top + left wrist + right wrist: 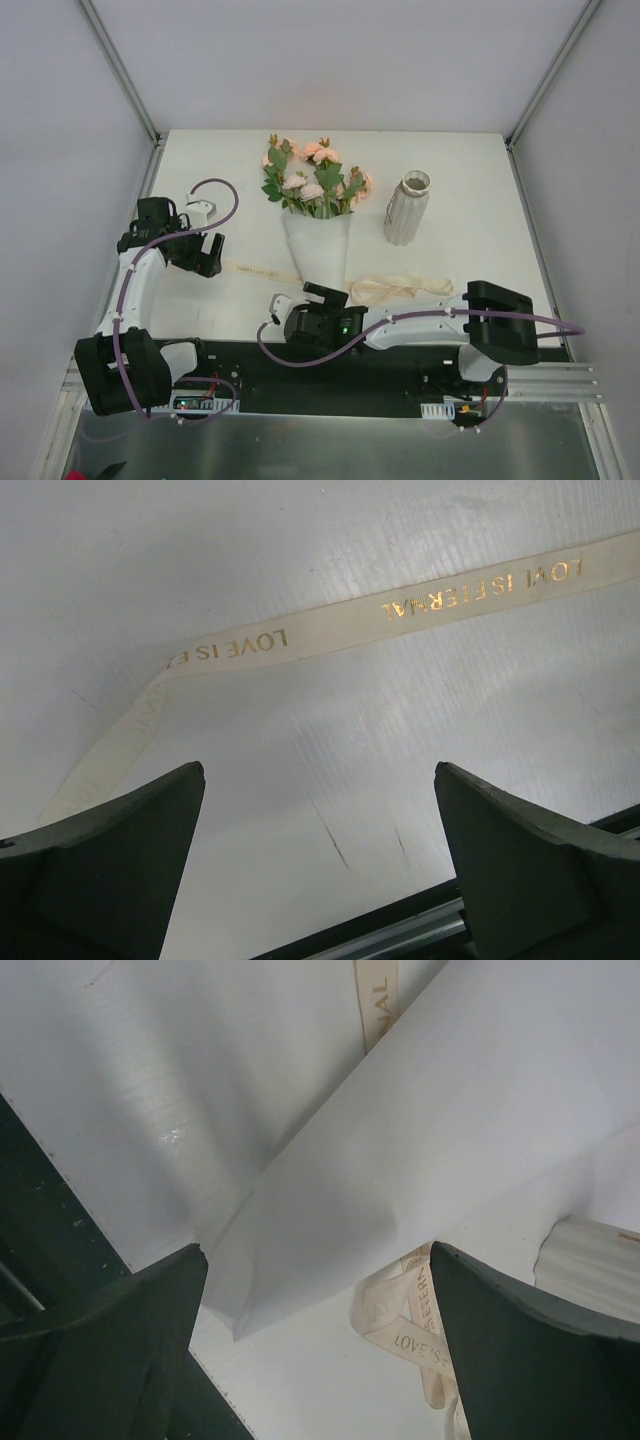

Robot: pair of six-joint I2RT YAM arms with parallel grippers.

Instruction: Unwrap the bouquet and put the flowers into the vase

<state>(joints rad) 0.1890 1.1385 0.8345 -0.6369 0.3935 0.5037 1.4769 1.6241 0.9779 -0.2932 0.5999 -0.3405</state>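
The left gripper (320, 770) and right gripper (320, 1251) gaped empty; the light, crushable bouquet (318, 215) mid-frame seemed best pinched at its paper tip.

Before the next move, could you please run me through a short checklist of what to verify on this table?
1. Left gripper open and empty: ok; it hovers over the ribbon.
2. Right gripper open and empty: ok.
3. Ribbon untied: ok; it lies slack on the table. Whether it runs under the cone: yes, it does.
4. Paper cone off the flowers: not ok; the stems are wrapped.
5. Cone tip in line with the right gripper's gap: ok in the right wrist view.
6. Vase upright and apart from the cone: ok.
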